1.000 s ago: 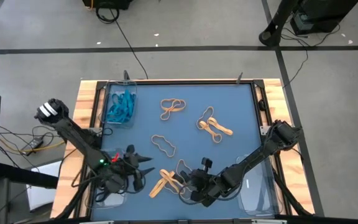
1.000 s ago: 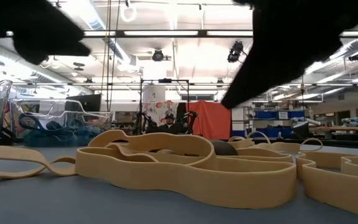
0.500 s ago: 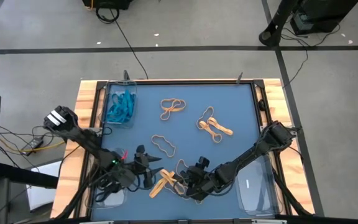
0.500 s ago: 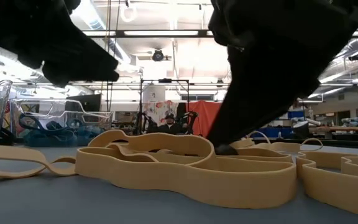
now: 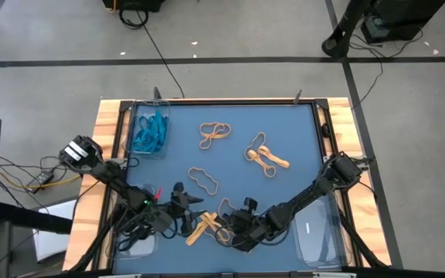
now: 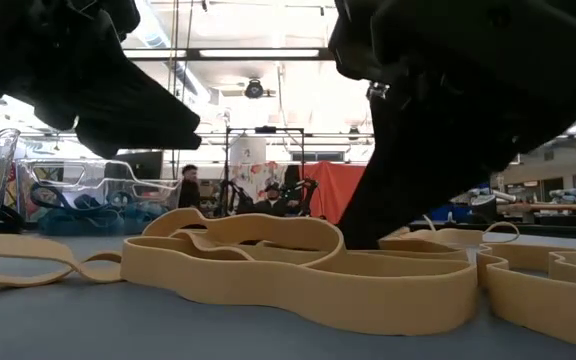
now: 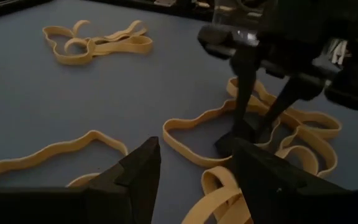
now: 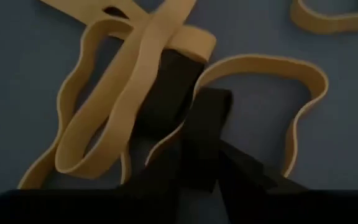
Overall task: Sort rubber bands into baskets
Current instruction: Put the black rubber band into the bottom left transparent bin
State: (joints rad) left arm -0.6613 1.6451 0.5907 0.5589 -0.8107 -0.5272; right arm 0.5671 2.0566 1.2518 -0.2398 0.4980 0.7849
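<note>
From the low camera I get little: both arms are black masses cut off at the top, and the tan bands (image 6: 298, 265) in front hide most of the table behind them. From above, the clear baskets at the near edge are hard to make out; I can pick out one at the near right corner (image 5: 315, 235) and one under the left arm (image 5: 134, 241), half covered by cables.

The table (image 5: 284, 123) is a blue mat in a wooden frame on a grey floor with dark tape lines. Beyond it is a bright workshop with ceiling lights, an orange panel, shelving, and a person standing far back.

The right gripper (image 5: 234, 230) is down on the tan pile (image 5: 207, 225) at the near edge, about mid-width. In its wrist view its fingers (image 8: 194, 124) stand on the mat among the loops, a little apart; I cannot tell whether they pinch a band. The left gripper (image 5: 188, 212) hangs just left of that pile, its fingers (image 7: 138, 171) spread apart with nothing between them.

The pile's longest band runs diagonally, from the near edge up toward the far right. More tan bands lie mid-table: one loose loop (image 5: 204, 179), a cluster further back (image 5: 215, 133), and another toward the right (image 5: 266, 154) with its long axis slanting to the right edge. The blue bands (image 5: 150, 131) sit in the basket at the far left corner (image 5: 147, 151).
</note>
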